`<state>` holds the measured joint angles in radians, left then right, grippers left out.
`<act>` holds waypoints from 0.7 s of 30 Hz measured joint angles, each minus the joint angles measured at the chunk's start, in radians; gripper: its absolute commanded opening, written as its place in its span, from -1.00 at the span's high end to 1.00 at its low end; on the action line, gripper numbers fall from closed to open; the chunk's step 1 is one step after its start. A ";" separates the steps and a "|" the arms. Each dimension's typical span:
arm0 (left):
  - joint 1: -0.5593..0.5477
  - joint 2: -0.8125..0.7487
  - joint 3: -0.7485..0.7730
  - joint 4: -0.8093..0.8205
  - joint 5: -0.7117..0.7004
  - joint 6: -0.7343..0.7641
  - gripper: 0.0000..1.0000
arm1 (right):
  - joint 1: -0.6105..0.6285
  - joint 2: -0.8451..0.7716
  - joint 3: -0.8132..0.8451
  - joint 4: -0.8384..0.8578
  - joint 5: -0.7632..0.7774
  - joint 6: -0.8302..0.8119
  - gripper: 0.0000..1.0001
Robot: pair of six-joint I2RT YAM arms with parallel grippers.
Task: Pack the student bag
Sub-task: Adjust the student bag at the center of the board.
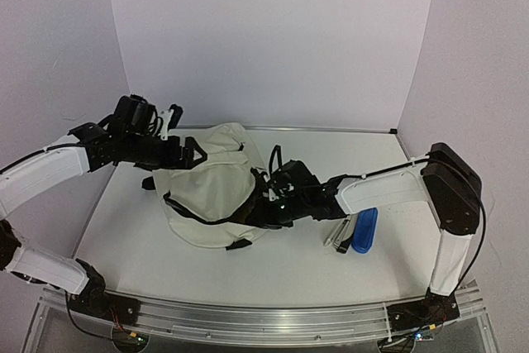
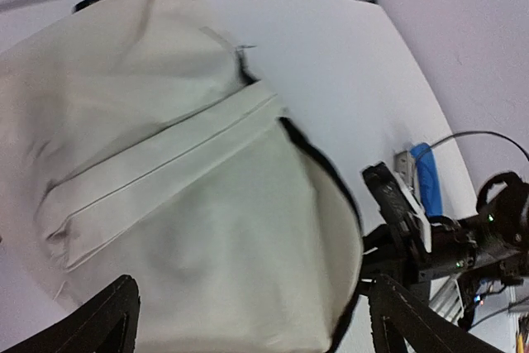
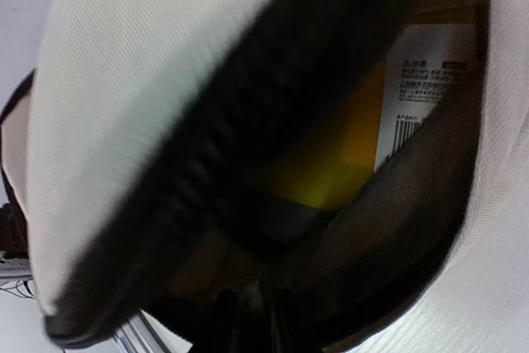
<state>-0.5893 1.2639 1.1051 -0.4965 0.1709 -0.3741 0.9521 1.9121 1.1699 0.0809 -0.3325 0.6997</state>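
The student bag [image 1: 211,192], a cream backpack with black straps, lies on its side mid-table. My left gripper [image 1: 187,153] hovers at its far left top. In the left wrist view this gripper [image 2: 252,287] stands open, its fingers [image 2: 103,320] spread wide over the cream fabric [image 2: 190,188] and holding nothing. My right gripper [image 1: 266,204] is at the bag's open right side. The right wrist view looks into the opening past the black zipper edge [image 3: 240,130], where a yellow book [image 3: 347,150] with a white barcode panel lies inside. The right gripper [image 3: 260,320] is dark, its fingers close together.
A blue pencil case [image 1: 364,231] and a grey pen-like item [image 1: 340,234] lie on the white table [image 1: 124,229] right of the bag, under the right forearm. The blue case [image 2: 427,178] also shows in the left wrist view. Lilac walls close in the back and sides.
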 measured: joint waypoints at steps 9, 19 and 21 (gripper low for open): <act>-0.198 0.322 0.218 0.031 -0.025 0.186 -0.92 | -0.163 -0.197 -0.043 0.012 0.096 0.027 -0.01; -0.292 0.556 0.347 -0.019 -0.198 0.269 -0.66 | -0.261 -0.269 -0.132 -0.023 0.174 0.027 -0.15; -0.310 0.584 0.374 -0.035 -0.245 0.281 -0.12 | -0.261 -0.269 -0.134 -0.029 0.175 0.027 -0.15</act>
<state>-0.8991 1.8478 1.4795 -0.5319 -0.0740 -0.0931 0.6914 1.6432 1.0356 0.0519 -0.1577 0.7265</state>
